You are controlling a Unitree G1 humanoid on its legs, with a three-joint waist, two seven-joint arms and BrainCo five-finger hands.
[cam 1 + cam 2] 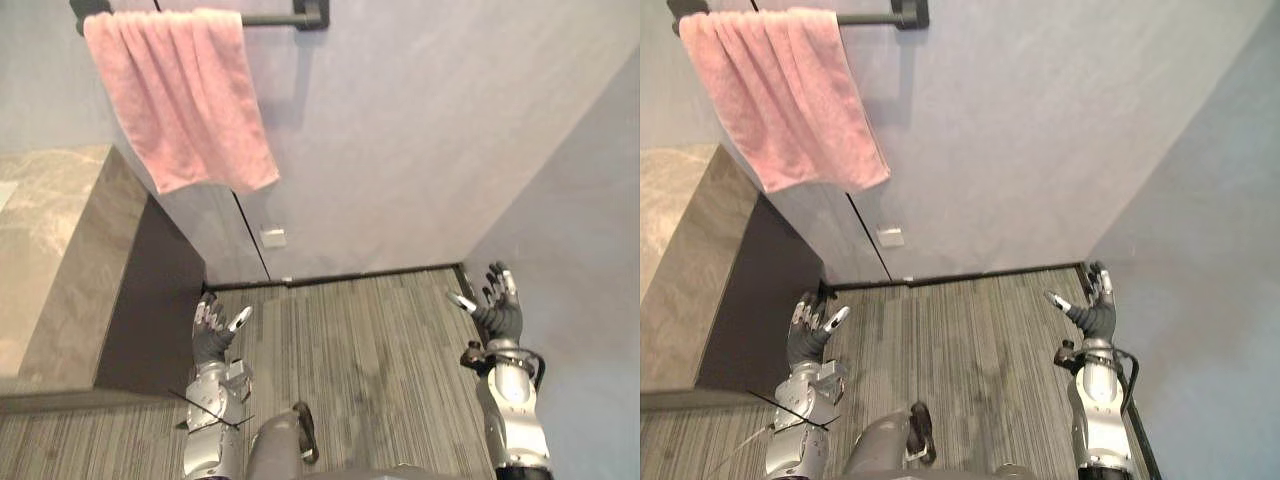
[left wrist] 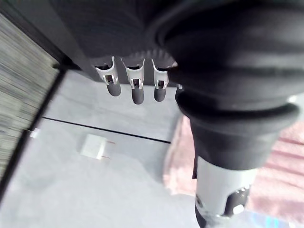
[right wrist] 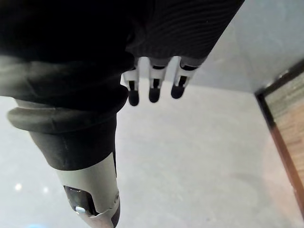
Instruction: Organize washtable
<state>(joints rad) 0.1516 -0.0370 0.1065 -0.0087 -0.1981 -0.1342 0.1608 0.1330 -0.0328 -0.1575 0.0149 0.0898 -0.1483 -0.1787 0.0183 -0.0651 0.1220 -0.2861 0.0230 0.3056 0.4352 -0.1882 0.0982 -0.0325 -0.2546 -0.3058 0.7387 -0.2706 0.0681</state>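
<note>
Left eye view put your left robot hand [image 1: 212, 335] at about 7 o'clock. It was raised over the striped carpet floor [image 1: 370, 340], just beside the dark side panel [image 1: 150, 300] of the washtable. Its fingers were spread wide and nearly straight, and they held nothing. Your right robot hand [image 1: 497, 312] stood at about 4 o'clock, near the grey side wall [image 1: 590, 220]. It was likewise wide open and empty, with the fingers pointing up and the thumb reaching toward 9 o'clock. The marbled surface [image 1: 50, 250] ran along 9 o'clock, well apart from your right robot hand and up past the panel from your left one. At 11 o'clock the pink towel [image 1: 185, 100] hung draped over a dark rail [image 1: 280, 18] on the back wall [image 1: 420, 130]. Its lower edge fell above the far end of the side panel. A small white wall plate [image 1: 272, 237] sat low on the back wall, at roughly 1 o'clock from your left robot hand and beside a thin dark seam. In the left wrist view your fingers [image 2: 137, 88] reached out straight, and past them lay the wall plate [image 2: 95, 146] and part of the pink towel [image 2: 285, 161]. In the right wrist view your fingers [image 3: 153, 83] also pointed straight out, toward plain grey wall, with a strip of carpet floor [image 3: 289, 109] at the edge.
</note>
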